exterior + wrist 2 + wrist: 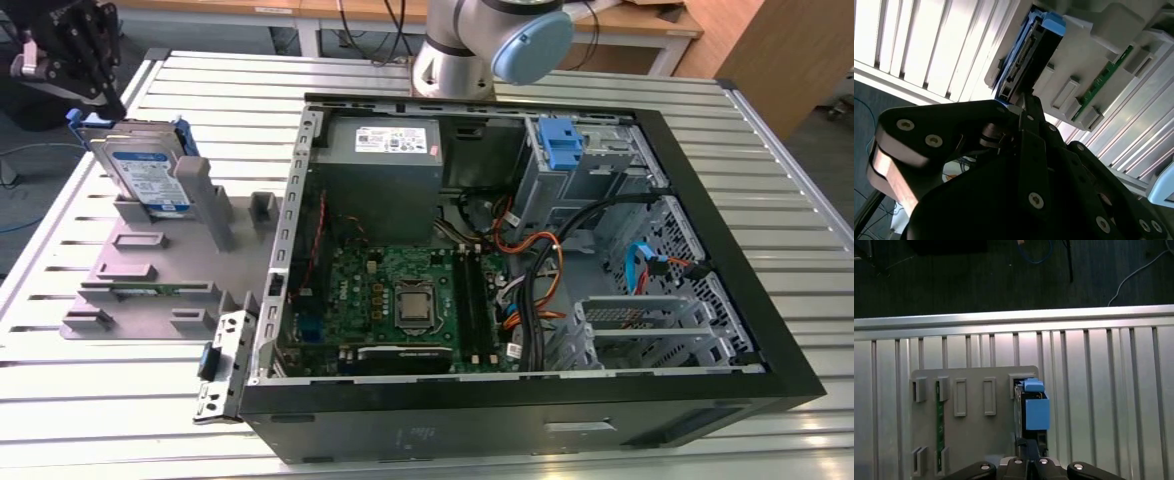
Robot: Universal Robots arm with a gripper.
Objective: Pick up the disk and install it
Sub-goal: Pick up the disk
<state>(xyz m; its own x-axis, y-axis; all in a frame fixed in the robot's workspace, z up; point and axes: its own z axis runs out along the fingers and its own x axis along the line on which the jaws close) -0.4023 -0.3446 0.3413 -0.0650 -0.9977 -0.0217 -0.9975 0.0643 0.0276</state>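
The disk (144, 172) stands on edge in a grey holder (147, 262) on the slatted table, at the exterior view's left. It is silver-grey with a white and blue label and a blue carrier frame. My black gripper (96, 98) hangs just above the disk's upper end, its fingers drawn together with nothing between them. In both wrist views the disk (1029, 55) (1035, 412) appears edge-on just beyond the gripper (1024, 100) (1030, 446). The disk still rests in its slot.
An open computer case (694, 250) lies at the exterior view's right, with a grey power-supply box (380, 150), a motherboard (400, 300), loose cables and a drive bay with a blue tab (561, 145). A green board (939, 430) sits in the holder. The table's edge (1014, 317) is close.
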